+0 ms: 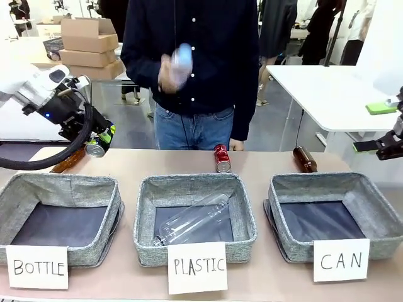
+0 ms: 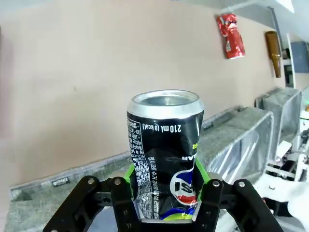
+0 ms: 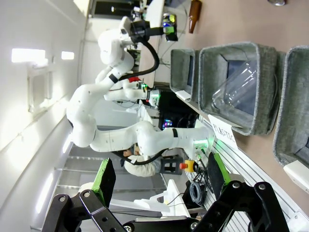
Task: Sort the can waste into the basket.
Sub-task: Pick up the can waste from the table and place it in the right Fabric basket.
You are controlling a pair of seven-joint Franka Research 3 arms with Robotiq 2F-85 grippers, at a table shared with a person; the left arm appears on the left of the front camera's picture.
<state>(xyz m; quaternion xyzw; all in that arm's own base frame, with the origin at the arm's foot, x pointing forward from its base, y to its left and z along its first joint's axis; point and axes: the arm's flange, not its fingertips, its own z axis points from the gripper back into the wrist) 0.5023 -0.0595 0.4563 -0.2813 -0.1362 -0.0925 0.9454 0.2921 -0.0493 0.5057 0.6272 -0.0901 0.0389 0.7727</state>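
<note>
One black can (image 2: 161, 140) is clamped between the left gripper's (image 2: 164, 173) pads, held by the far edge of the BOTTLE basket (image 1: 60, 182). The right gripper (image 3: 159, 176) stands wide and empty. The red can (image 1: 221, 158) sits on the table (image 1: 264, 160) beyond the PLASTIC basket (image 1: 195, 182). The CAN basket (image 1: 315, 182) holds nothing. Step judged: carry. The next move calls for a rightward crossing and a release over the CAN basket.

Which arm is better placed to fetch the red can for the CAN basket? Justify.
Right. The right hand is open, near the CAN basket. The left hand is shut on the black can, near the BOTTLE basket.
</note>
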